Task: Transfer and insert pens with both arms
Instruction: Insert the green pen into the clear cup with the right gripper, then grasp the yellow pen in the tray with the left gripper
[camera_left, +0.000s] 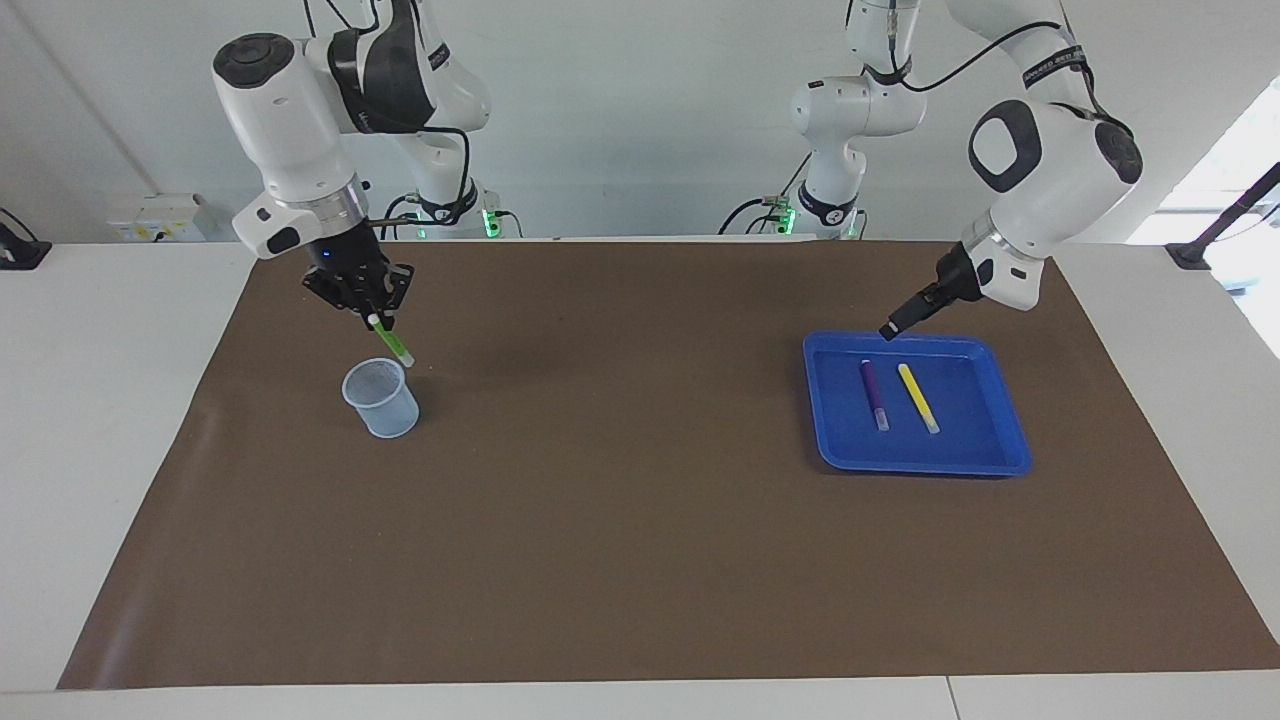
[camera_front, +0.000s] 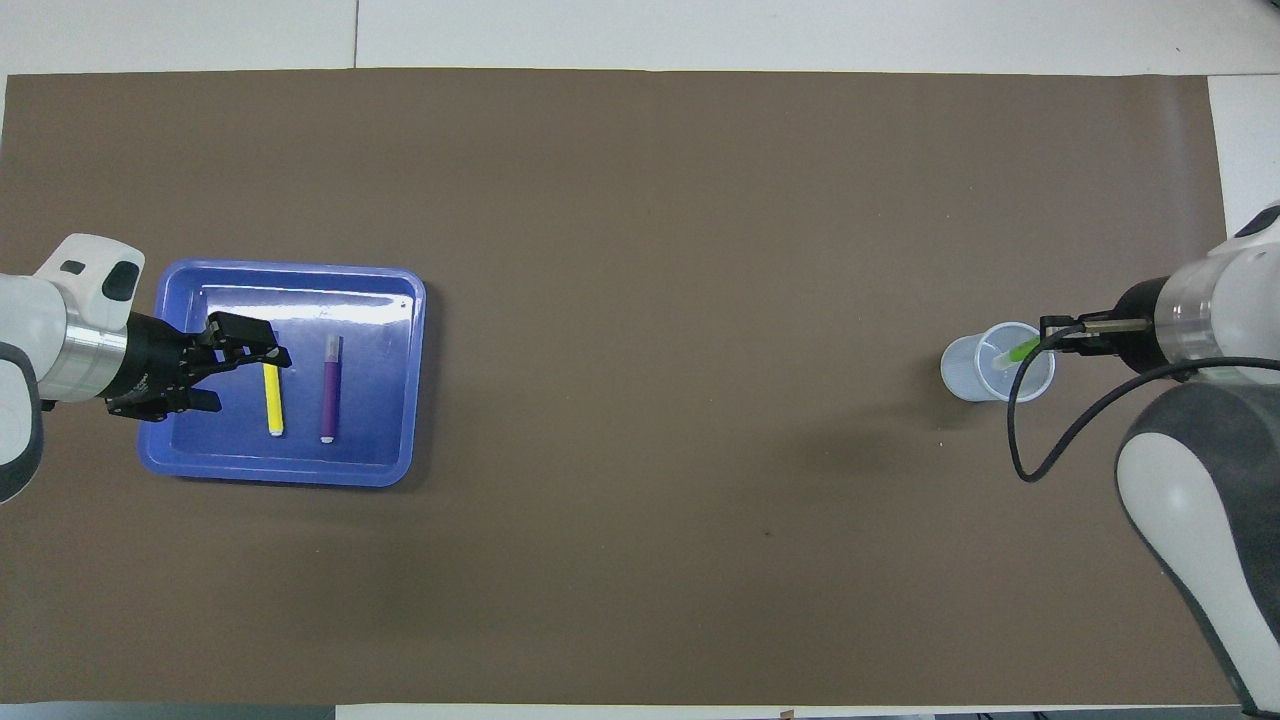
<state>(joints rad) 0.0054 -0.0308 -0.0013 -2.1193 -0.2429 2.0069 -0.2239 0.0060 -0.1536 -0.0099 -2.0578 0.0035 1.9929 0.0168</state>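
Two slim pens (camera_left: 897, 396) in glossy blue tray (camera_left: 990, 455)

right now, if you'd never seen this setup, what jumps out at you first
The right pincer holds a green pen tilted just above a clear cup at the right arm's end of the brown mat. At the left arm's end, a bright blue tray holds a purple pen and a yellow pen side by side. The left pincer hangs open over the tray.
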